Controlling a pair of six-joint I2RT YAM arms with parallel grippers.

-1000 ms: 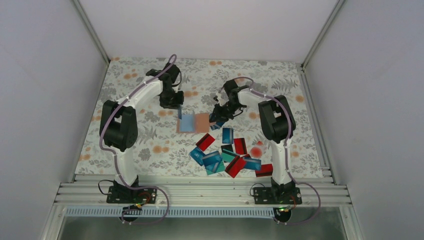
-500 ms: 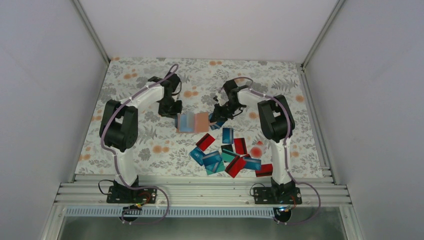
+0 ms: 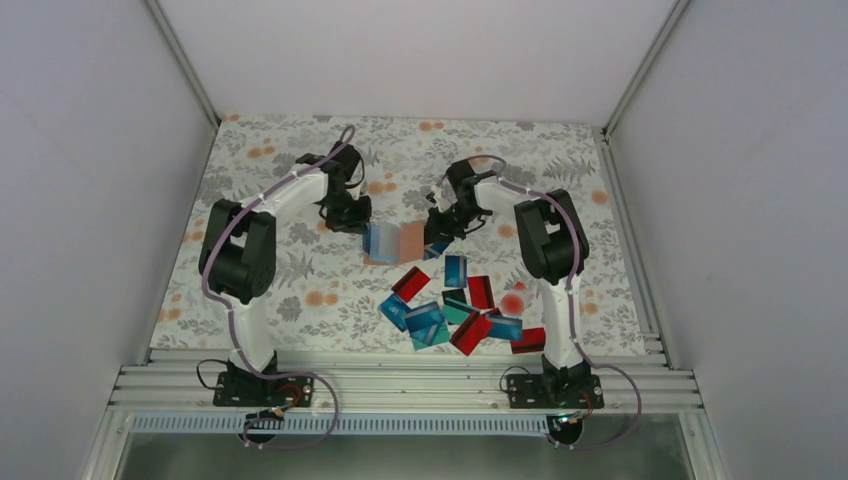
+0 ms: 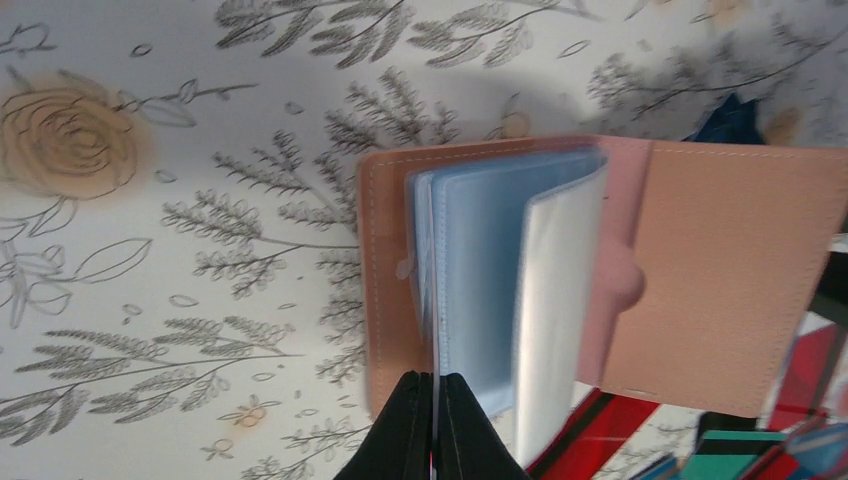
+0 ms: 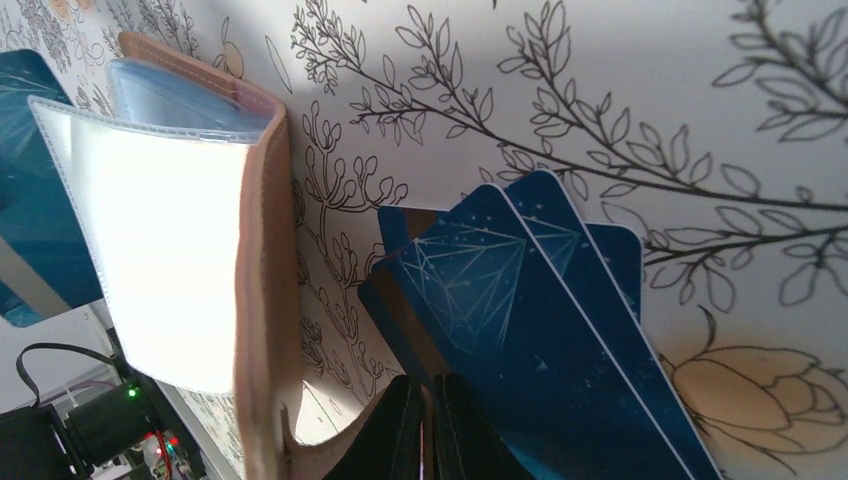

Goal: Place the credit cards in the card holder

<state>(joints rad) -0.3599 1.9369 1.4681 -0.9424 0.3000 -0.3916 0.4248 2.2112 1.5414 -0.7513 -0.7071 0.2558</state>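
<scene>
The tan card holder (image 3: 408, 243) lies open mid-table, with clear blue sleeves (image 3: 380, 243) on its left half. My left gripper (image 3: 352, 218) is at its left edge. In the left wrist view the gripper (image 4: 434, 385) is shut on a thin card seen edge-on, which runs in among the sleeves (image 4: 490, 260) of the holder (image 4: 720, 260). My right gripper (image 3: 436, 238) is at the holder's right edge. In the right wrist view it (image 5: 428, 385) is shut on the holder's tan cover (image 5: 262, 250), beside three fanned blue cards (image 5: 560, 320).
A loose pile of several blue, teal and red cards (image 3: 455, 310) lies just nearer than the holder, right of centre. A red card (image 4: 590, 430) shows under the holder's near edge. White walls enclose the flowered table (image 3: 260, 290).
My left gripper has moved nearer, up to the holder's left edge. The holder has shifted slightly right. The right gripper has stayed at the holder's right edge.
</scene>
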